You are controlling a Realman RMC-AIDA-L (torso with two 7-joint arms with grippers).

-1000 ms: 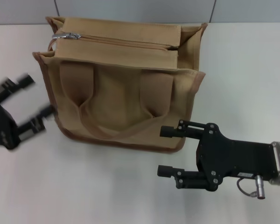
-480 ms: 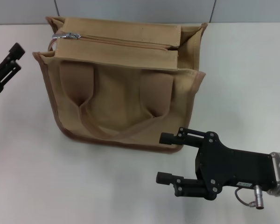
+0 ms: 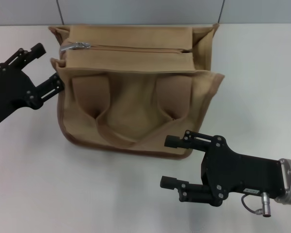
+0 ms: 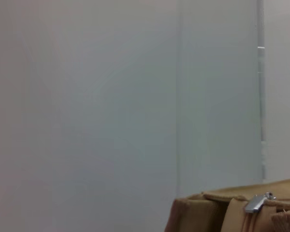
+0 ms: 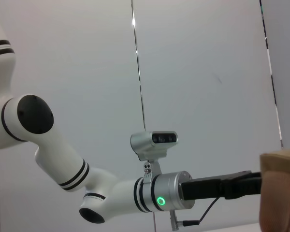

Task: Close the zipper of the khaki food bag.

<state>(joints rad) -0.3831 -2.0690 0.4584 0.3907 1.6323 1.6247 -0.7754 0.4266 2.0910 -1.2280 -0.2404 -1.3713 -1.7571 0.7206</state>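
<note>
the khaki food bag point(image 3: 136, 92) stands at the counter's point(image 3: 257, 73) far edge, its zipper point(image 3: 136, 47) pull at the left end. left pincer point(image 3: 46, 68) hovers spread beside that end; right pincer point(image 3: 170, 162) gapes apart near the front.

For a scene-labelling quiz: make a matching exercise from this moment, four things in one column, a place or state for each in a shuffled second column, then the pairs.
Things:
1. left gripper
2. right gripper
3. silver pull tab
4. strap handle

Places or states:
A. open, in front of the khaki food bag's right corner
B. drooping down the bag's front panel
C. open, beside the bag's left end
D. at the left end of the zipper

Pairs: 1-C, 2-A, 3-D, 4-B
</note>
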